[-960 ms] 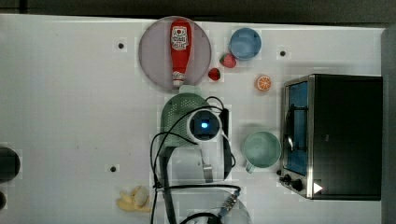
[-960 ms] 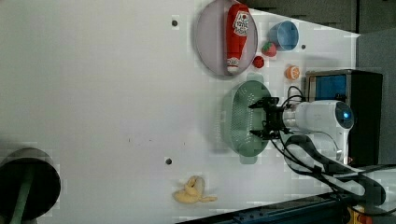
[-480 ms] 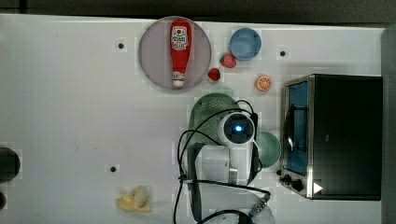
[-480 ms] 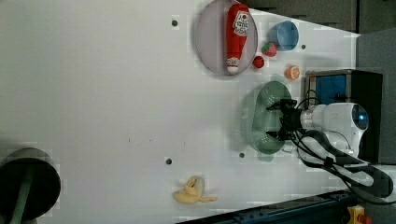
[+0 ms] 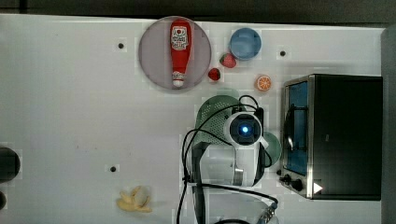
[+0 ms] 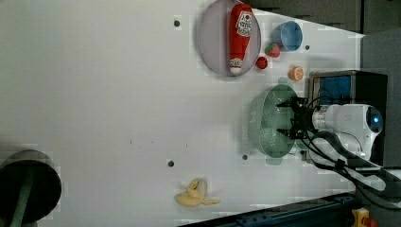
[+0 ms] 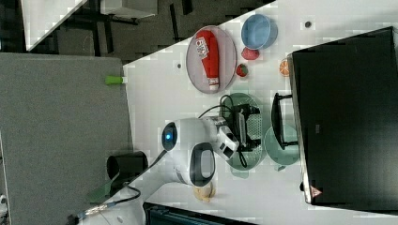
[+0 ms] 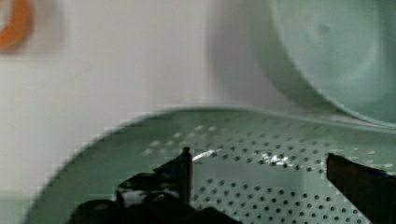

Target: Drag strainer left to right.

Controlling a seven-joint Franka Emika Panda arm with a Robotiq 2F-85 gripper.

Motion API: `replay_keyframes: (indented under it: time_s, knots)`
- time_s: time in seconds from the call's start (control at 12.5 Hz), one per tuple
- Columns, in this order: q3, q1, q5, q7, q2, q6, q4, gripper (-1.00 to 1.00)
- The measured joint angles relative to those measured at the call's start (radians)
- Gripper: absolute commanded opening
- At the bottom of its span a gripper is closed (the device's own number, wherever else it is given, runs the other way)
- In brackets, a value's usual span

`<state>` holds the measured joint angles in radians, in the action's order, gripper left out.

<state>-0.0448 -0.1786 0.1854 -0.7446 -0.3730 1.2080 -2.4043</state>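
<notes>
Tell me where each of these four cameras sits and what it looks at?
Top view: straight above the table, looking down; the arm covers part of the strainer.
Left view: high, angled down on the table; arm enters from the left view's right, open gripper in the strainer.
Right view: high, from the opposite side; arm's white body over the table.
Wrist view: on the arm, close on the strainer, fingertips showing.
Shared: top, left and right views all show the ketchup bottle and oven.

pale green strainer (image 6: 267, 124), upright, on table
</notes>
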Motion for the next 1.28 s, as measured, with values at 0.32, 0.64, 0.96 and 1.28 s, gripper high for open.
replay_keyframes:
  time_s: [0.32,0.64,0.96,1.28]
  knots:
    - [0.063,0.000,-0.013,0.111,0.128,-0.226,0.043,1.00]
    - [0.181,-0.003,-0.036,0.201,0.332,-0.645,0.125,1.00]
    - [0.173,0.027,-0.179,0.400,0.544,-0.913,0.295,1.00]
    - [0.158,0.026,-0.213,0.563,0.727,-1.075,0.391,1.00]
